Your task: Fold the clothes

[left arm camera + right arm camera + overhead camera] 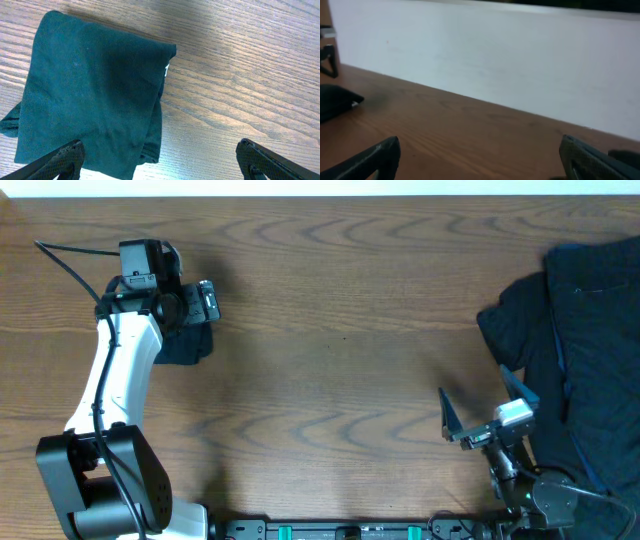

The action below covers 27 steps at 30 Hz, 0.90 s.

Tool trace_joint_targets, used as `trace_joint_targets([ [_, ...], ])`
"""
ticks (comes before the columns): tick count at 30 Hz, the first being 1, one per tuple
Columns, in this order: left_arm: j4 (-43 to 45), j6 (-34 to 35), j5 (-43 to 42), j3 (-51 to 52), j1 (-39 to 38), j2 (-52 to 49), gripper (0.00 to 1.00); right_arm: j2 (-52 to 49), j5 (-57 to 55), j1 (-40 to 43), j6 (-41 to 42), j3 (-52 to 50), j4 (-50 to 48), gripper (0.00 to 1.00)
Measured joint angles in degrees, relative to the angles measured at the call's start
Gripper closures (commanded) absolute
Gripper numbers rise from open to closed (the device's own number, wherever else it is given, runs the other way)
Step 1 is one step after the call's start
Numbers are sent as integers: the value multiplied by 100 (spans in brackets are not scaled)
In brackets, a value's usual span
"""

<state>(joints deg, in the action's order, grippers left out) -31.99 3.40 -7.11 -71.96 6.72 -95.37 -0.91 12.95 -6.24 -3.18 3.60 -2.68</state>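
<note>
Seen from overhead, a small folded garment (186, 346) of dark fabric lies at the left side of the wooden worktop (330, 360), half hidden beneath the left arm's wrist, while a loose heap of clothes (580, 330) in the same dark cloth sprawls along the right edge. The left wrist camera shows what the overhead view hides: the folded piece is a rough rectangle with a tiny white tag (166, 70) peeking from its right edge, and the left tool (159, 150) hovers above it with its jaws spread wide and nothing between them. The right tool (480, 398) stands just beside the heap, likewise spread wide and empty. Its own camera looks low across the bare wood to a white wall (495, 65) that the other two views do not show. A dark shape with a white speck sits at that view's far left.
</note>
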Motion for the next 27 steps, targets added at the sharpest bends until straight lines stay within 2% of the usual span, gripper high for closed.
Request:
trace_joint_targets([
  [4,-2,0,0,0,0,0,2,9,-48,149,164,-223,-173,1],
  [17,-2,0,-2,0,0,0,2,22,-118,846,319,-317,557,1],
  [27,0,0,0,0,0,0,2,22,-122,890,319,-317,560,1],
])
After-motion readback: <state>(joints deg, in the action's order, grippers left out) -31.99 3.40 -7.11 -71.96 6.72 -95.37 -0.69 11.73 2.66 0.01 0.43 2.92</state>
